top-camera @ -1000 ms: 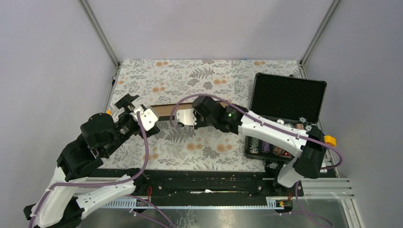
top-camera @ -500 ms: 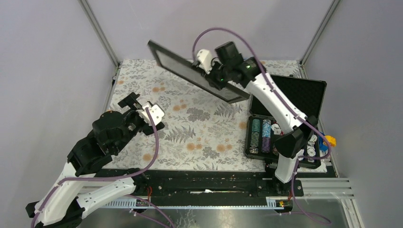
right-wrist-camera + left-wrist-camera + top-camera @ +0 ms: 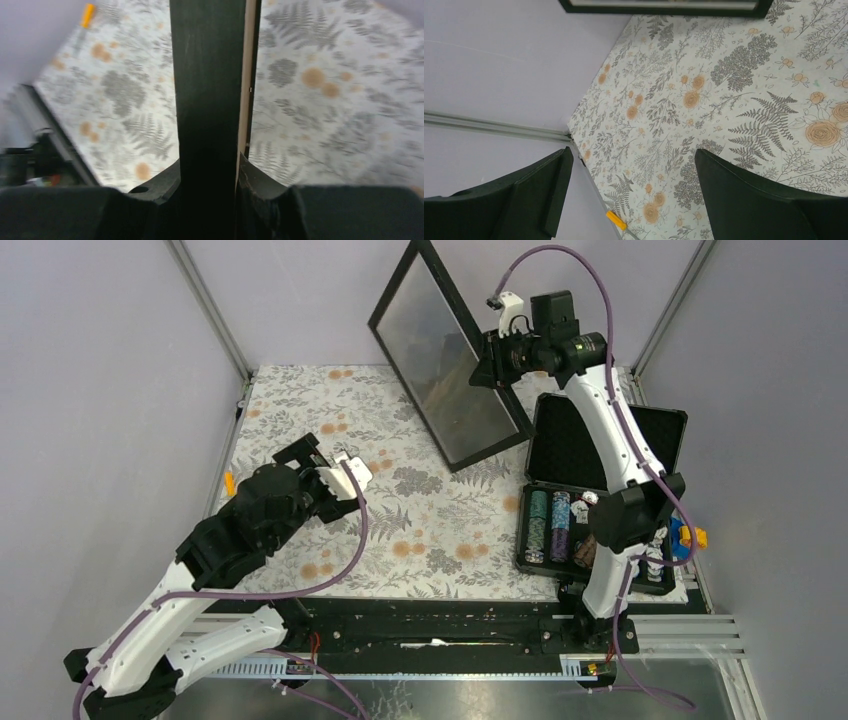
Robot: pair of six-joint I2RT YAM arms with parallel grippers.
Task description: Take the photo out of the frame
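The frame (image 3: 440, 350) is in the air, tilted, above the far side of the table (image 3: 430, 540), with its glass facing left. The photo (image 3: 455, 405) shows dimly behind the glass. My right gripper (image 3: 490, 358) clamps the frame's edge. My left gripper (image 3: 325, 465) hangs high over the table, jaws spread wide, holding nothing. The case (image 3: 605, 445) lies open at right.

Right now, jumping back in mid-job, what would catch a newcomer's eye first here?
The black frame, held up at the rear, tilted, glass toward the camera, gripped on its edge by the right hand. Next, the left hand hovering open over the floral table, and the open case of poker chips at the right.
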